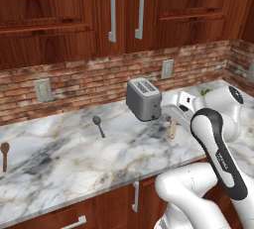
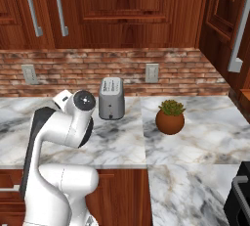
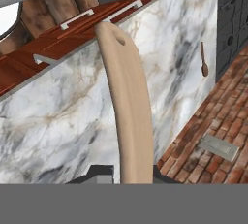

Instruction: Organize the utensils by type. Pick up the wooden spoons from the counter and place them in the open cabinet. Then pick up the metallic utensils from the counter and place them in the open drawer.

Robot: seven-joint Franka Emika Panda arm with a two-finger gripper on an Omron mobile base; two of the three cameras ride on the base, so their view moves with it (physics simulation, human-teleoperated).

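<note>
On the counter (image 1: pixel 74 153) the toaster (image 1: pixel 144 99) stands at the back near the brick wall (image 1: pixel 89 82). The metal spoon (image 1: pixel 98 125) lies left of the toaster, and the dark wooden spoon (image 1: pixel 4 154) lies far left, well apart. The potted plant (image 2: pixel 170 116) sits right of the toaster, while the pale wooden spoon (image 3: pixel 126 111) hangs from the pincer (image 1: pixel 171 124) just right of the toaster, above the counter.

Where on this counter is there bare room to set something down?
Bare marble lies between the dark wooden spoon and the metal spoon, and right of the potted plant. Crowded by the toaster, where the hand holds the tan spoon.
</note>
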